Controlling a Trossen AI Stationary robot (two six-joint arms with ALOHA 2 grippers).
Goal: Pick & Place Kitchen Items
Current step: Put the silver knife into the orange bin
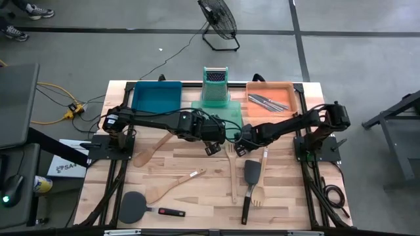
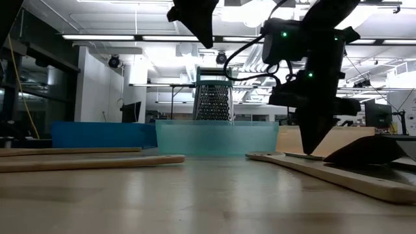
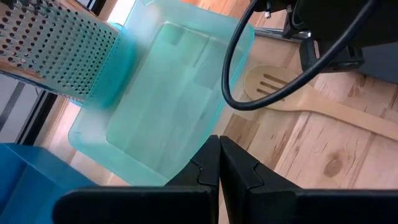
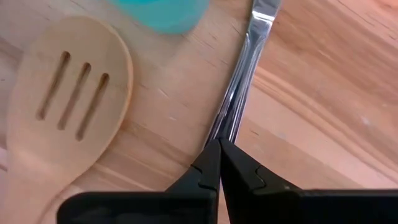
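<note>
The right gripper (image 4: pixel 219 163), fingers pressed together, hovers over a shiny silver utensil handle (image 4: pixel 239 87) lying beside a pale slotted wooden spatula (image 4: pixel 62 106). The left gripper (image 3: pixel 219 163), also closed, hangs near the green tray (image 3: pixel 155 99). No readable writing.

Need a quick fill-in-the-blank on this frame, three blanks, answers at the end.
1. The box grater stands in the ____ tray.
2. The silver cutlery lies in the ____ tray.
3. The right tool, fingers shut, sits over a ____ utensil handle.

Missing words: green; orange; metal
</note>
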